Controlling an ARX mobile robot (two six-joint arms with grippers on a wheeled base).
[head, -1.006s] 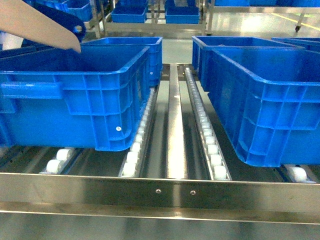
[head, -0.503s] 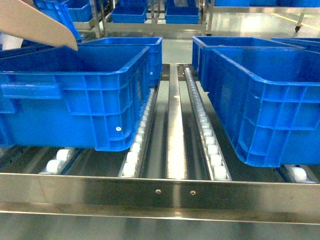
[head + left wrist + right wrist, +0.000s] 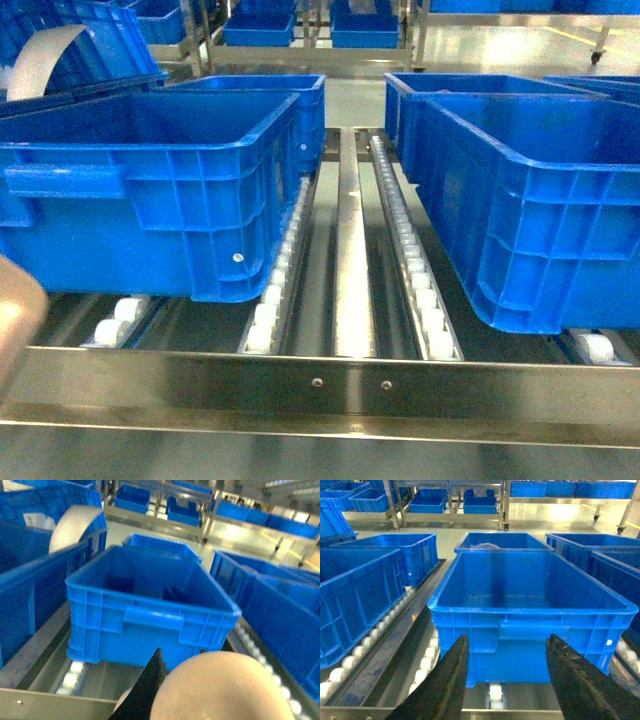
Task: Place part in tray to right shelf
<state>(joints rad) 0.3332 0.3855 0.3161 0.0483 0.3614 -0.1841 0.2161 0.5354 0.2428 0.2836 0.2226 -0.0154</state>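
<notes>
The right pincer [image 3: 506, 680] is about half open and closing in its wrist view, its two black fingers [image 3: 440, 685] spread apart with nothing between them, poised just before the near wall of a large blue plastic crate [image 3: 532, 607] that sits on the stainless-steel roller shelf [image 3: 330, 385]. Of the left pincer [image 3: 150, 690] only one black finger shows, pressed against a rounded beige plastic scoop-like tray [image 3: 225, 687] that fills the bottom of the left wrist view (whether it is clamped on the tray I cannot tell, since the other finger is hidden). In the head view that tray [image 3: 15, 320] is a blurred beige shape at the lower left edge, before the shelf's front rail; half a second ago it was high at the upper left, above the left blue crate [image 3: 150, 185]. Dark blue block-like parts are visible inside the blue crate in the left wrist view.
</notes>
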